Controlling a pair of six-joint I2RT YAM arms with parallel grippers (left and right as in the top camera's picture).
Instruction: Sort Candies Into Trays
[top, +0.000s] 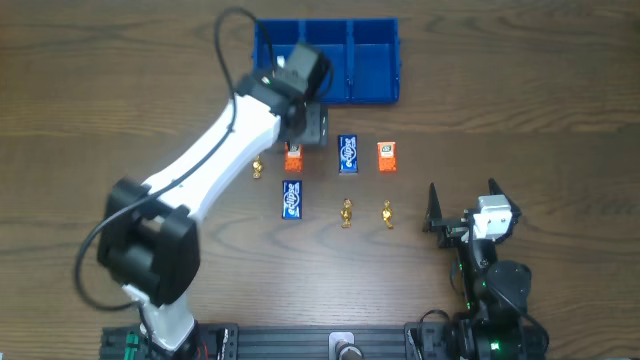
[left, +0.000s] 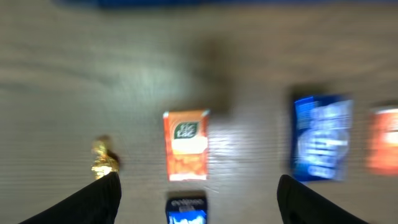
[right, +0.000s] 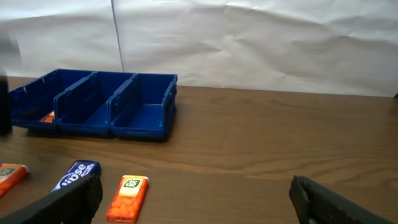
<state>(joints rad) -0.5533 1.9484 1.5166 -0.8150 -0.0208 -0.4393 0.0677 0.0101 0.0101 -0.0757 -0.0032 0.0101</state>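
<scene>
**Top view.** The tray (top: 372, 60), split into three compartments, is set at the far side of the table (top: 540, 100), so that each kind of candy can be given its own bin. The candies are laid in loose rows between the tray and the arm bases. An orange box (top: 293, 157), a blue pack (top: 347, 153) and a second orange box (top: 387, 156) lie nearer the tray, with a gold candy (top: 258, 168) beside the first box. A second blue pack (top: 291, 199) and two more gold candies (top: 346, 213) lie nearer the bases. The left gripper (top: 303, 135) is held over the orange box. The right gripper (top: 463, 200) is kept close to its base, well apart from the candies, presumably so that the field is left free.

**Left wrist view.** The left gripper (left: 199, 180) is spread wide and nothing is held. The orange box (left: 185, 144) lies centred between the fingers, which suggests it is lined up as the next pick. The gold candy (left: 102, 157) lies just beside one finger and might be nudged on a descent.

**Right wrist view.** The right gripper (right: 196, 182) is likewise wide open and empty, and is pointed toward the tray (right: 93, 102). Something orange (right: 46, 117) is seen in one end compartment. It is probably a sorted box, so that bin is likely meant for the orange ones.
</scene>
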